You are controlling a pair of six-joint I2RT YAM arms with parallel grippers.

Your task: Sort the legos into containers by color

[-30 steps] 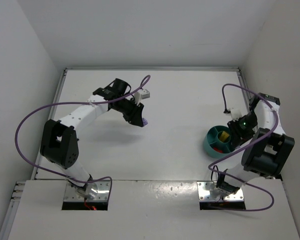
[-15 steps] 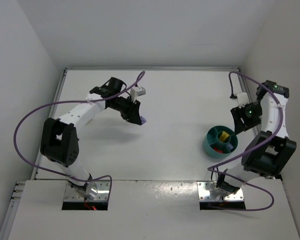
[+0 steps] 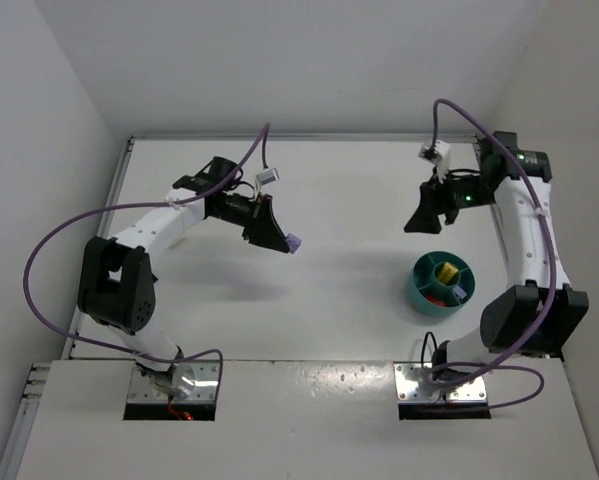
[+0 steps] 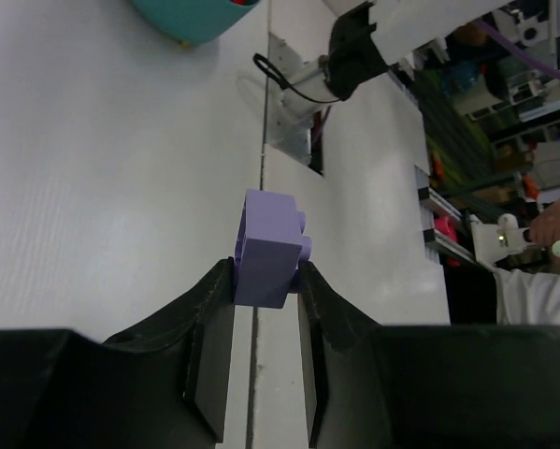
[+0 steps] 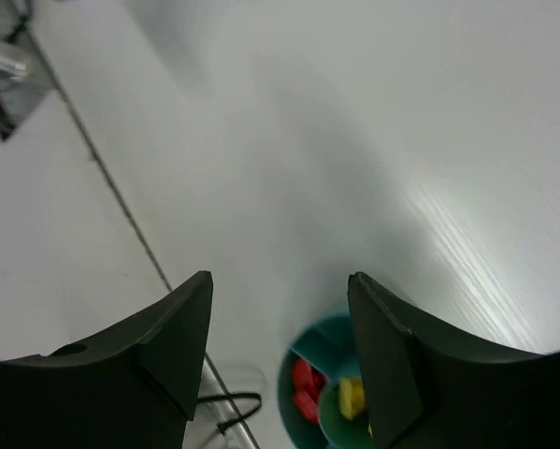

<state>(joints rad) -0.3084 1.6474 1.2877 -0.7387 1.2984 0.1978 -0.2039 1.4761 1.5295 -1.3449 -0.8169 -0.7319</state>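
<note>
Left wrist view: left tool point(image 4: 267, 274) clamps a lavender lego point(image 4: 270, 238) above the table point(image 4: 93, 187); right tool point(image 5: 280, 278) stands open and empty, apart from the teal bowl point(image 3: 417, 290).

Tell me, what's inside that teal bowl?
The teal bowl holds yellow bricks in its centre cup, red bricks and a purplish piece in outer compartments. Anything beneath them is hidden.

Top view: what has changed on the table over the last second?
The right gripper left the teal bowl, swung away from it and stands open, empty. The left gripper rose a little, still gripping the lavender brick. The bowl stayed put.
</note>
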